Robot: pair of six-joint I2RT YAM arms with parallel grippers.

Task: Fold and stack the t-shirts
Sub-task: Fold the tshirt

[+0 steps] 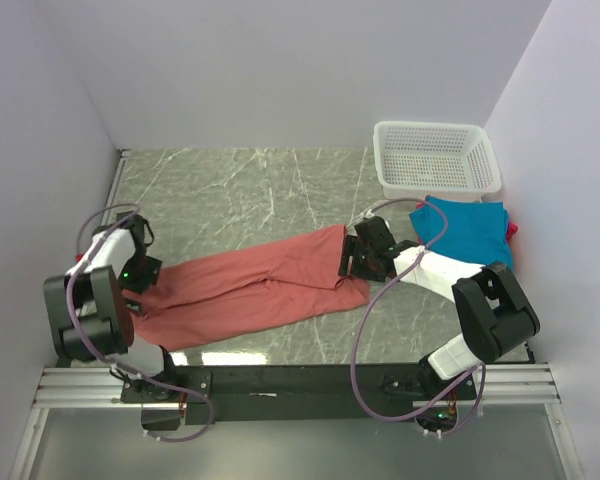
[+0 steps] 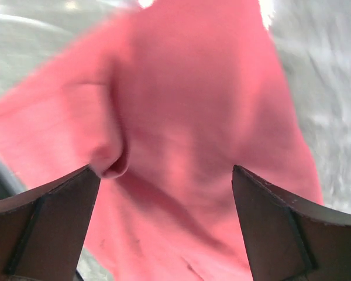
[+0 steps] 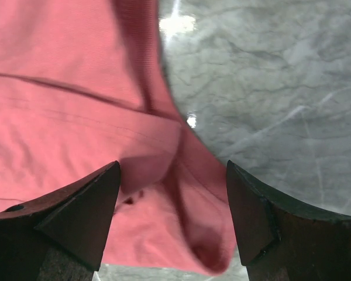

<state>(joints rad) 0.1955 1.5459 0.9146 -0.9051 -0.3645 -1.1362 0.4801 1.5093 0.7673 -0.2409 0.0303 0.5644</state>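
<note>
Left gripper (image 2: pixel 164 170) and right gripper (image 3: pixel 172 165): jaws spread wide, clamping nothing, one over each end of salmon-red t-shirt (image 1: pixel 250 280), bunched into a long creased band across the table (image 1: pixel 230 190). Teal-blue t-shirt (image 1: pixel 465 230) folded just beside basket (image 1: pixel 437 160); magenta sliver (image 1: pixel 511 229) at its right.

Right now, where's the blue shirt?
In the top view, the soft teal-blue cloth t-shirt lies far right, just in front of the white mesh plastic basket.

Marbled tabletop (image 1: pixel 240 190) carries basket (image 1: pixel 438 158); teal tee (image 1: pixel 465 230) just in front of basket; red tee (image 1: pixel 250 285) spread well left of basket.
</note>
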